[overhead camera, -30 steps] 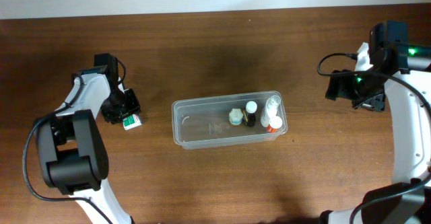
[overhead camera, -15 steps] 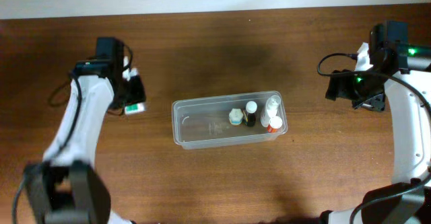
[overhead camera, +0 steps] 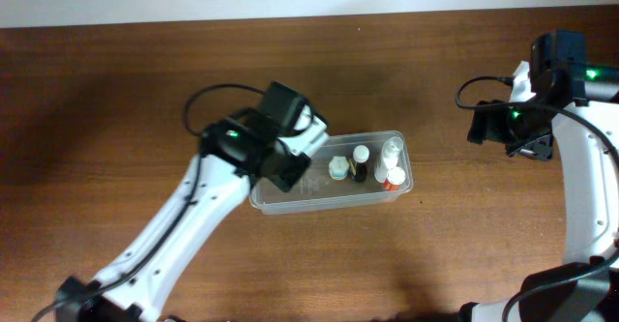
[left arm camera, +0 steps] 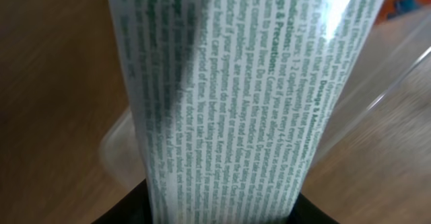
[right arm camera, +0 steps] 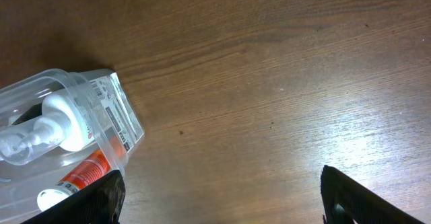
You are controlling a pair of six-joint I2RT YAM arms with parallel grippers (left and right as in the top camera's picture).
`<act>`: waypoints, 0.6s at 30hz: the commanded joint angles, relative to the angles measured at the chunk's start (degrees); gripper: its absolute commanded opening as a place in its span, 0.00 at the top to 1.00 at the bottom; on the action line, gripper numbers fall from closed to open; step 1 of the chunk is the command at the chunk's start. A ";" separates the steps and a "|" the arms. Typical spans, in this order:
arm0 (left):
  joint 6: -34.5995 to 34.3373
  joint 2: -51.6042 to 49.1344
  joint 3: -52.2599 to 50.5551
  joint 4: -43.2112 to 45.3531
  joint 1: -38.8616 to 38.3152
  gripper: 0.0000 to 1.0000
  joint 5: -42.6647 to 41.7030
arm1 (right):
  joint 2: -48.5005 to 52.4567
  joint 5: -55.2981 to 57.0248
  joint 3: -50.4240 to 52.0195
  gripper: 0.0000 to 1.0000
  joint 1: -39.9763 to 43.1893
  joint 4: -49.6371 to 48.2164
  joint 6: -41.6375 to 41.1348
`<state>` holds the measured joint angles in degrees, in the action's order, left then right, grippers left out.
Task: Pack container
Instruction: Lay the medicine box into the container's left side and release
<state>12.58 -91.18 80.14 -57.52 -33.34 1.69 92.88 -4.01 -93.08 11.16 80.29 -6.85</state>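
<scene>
While the left gripper (overhead camera: 288, 163) grasps the packet (left arm camera: 242, 96) over the container (overhead camera: 334, 199), an off-centre drop may hit its rim; the right gripper (right arm camera: 225, 196) hangs unclenched.

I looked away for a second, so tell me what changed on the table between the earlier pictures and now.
The left gripper, shut on the packet, swung rightward from the far left, carrying the packet, and now hangs over the left end of the container. The container, the bottles in it and the right gripper, open, stayed where they were.
</scene>
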 commanded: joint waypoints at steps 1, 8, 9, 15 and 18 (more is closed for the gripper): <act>4.00 -3.78 -1.79 1.14 -1.44 0.53 2.67 | -0.15 -0.33 0.35 0.16 0.13 -0.17 0.48; 4.00 -10.10 -1.79 1.88 -1.53 0.45 2.67 | -0.15 -0.33 0.35 0.16 0.13 -0.17 0.48; 4.00 -10.14 -1.79 2.14 -1.53 0.42 2.71 | -0.15 -0.33 0.35 0.16 0.13 -0.17 0.48; -0.52 -7.58 0.70 2.97 -1.46 0.15 6.27 | -0.15 -0.35 0.35 0.16 0.11 -0.20 0.70; -5.51 -3.26 1.81 2.84 -0.04 0.13 10.40 | -0.15 -1.22 0.33 0.16 -0.09 -0.85 1.42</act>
<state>12.43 -100.38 79.46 -54.63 -34.61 7.25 92.88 -4.12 -93.08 11.16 80.01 -6.63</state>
